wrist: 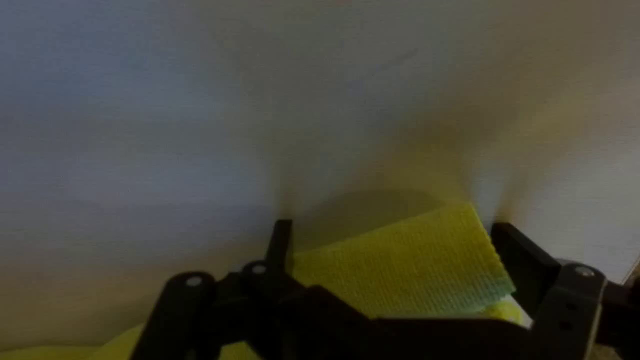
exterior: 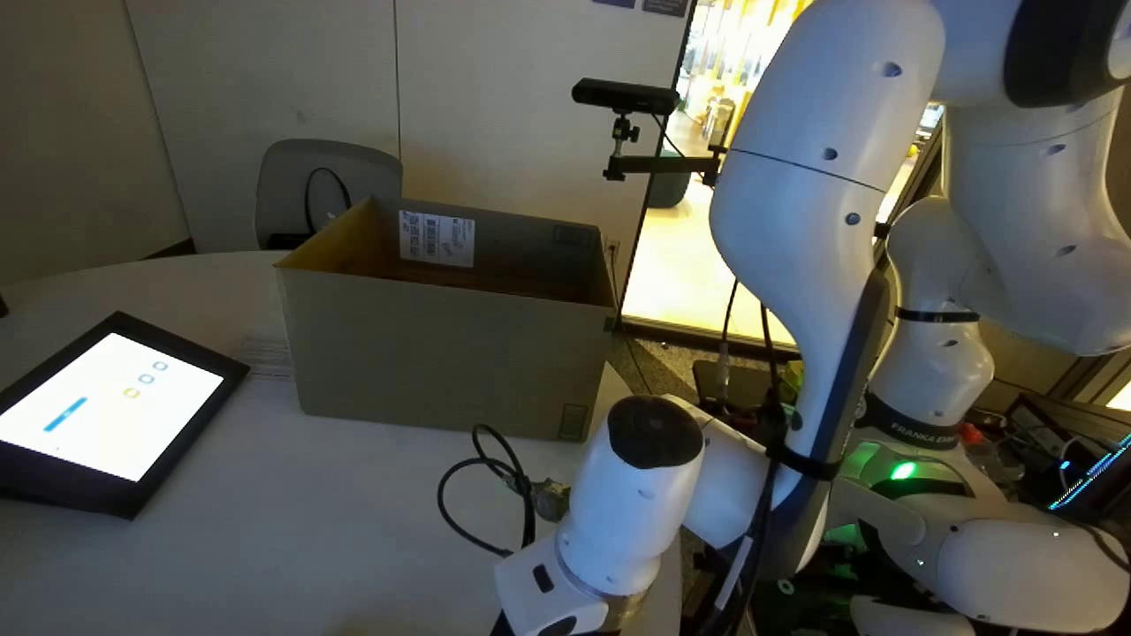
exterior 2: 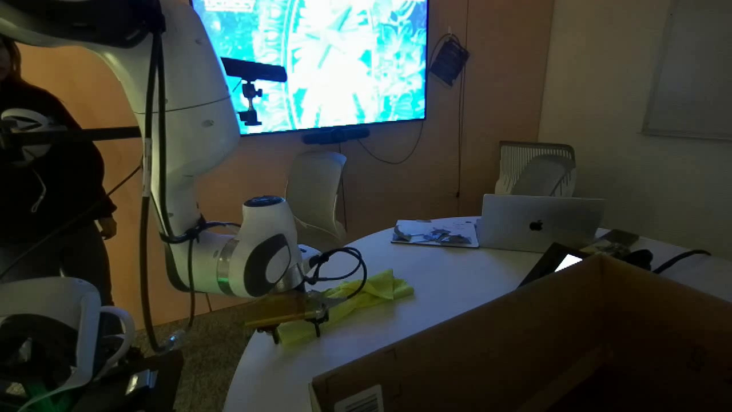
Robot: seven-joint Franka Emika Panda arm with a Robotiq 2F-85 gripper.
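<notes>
A yellow ribbed cloth (wrist: 400, 265) rests on the white table, rumpled. In an exterior view the cloth (exterior 2: 374, 289) lies near the table's edge, partly behind my gripper (exterior 2: 297, 336), which points down at it. The wrist view has my gripper (wrist: 393, 225) open, its dark fingers wide apart on either side of a flap of the cloth. One corner of that flap comes close to the right finger; whether they touch I cannot tell. More of the fabric shows at the lower left, and the gripper body hides the rest.
A large open cardboard box (exterior: 451, 353) (exterior 2: 457, 355) stands on the table. Beside it is a tablet (exterior: 115, 406) with a lit screen. Farther off are a laptop (exterior 2: 537, 223) and a flat white board (exterior 2: 434, 234). Black cables (exterior: 486, 459) loop out near the wrist.
</notes>
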